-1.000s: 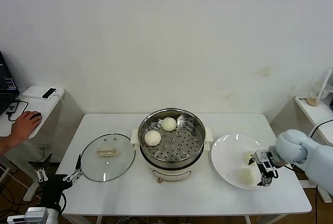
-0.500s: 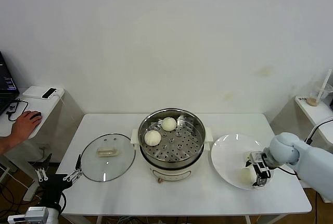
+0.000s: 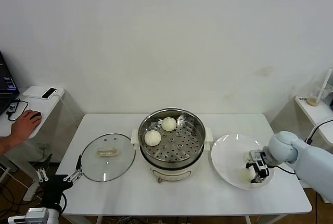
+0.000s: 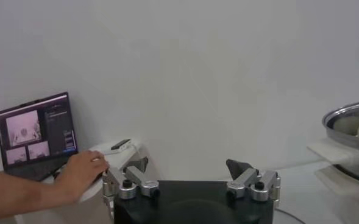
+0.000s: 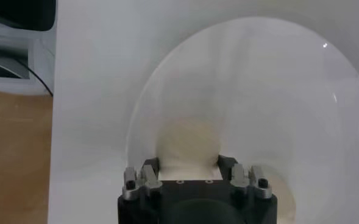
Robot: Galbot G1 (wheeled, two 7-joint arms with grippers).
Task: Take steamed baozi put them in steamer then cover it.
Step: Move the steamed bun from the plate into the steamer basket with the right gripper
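A round shiny stainless-steel steamer [image 3: 171,141] with a perforated tray, set on a cream-white electric base, is seen at the middle of a white rectangular table [image 3: 156,195]. Two small round cream-white baozi [image 3: 152,138] are seen on the tray inside the steamer, one at the steamer's far side and one toward its left. A round clear glass cover [image 3: 107,157] with a metal rim and a cream rectangular handle is laid flat on the table just left of the steamer. A flat round white plate [image 3: 229,153] is placed just right of the steamer, and two more baozi are found on it at the side away from the steamer. The right gripper [image 3: 255,172] is lowered over the plate, right of the steamer, and in the right wrist view its jaws are seen pinching the nearer bun [image 5: 188,145] from both sides, with the bun resting on the plate. The left gripper [image 3: 57,178] is parked high beyond the table edge, well left of the steamer and near the cover's rim, with its jaws spread wide and nothing between them. A person's bare hand [image 3: 23,126] is rested on a small white side table [image 3: 39,107] far left of the steamer, beside a laptop [image 4: 36,135].
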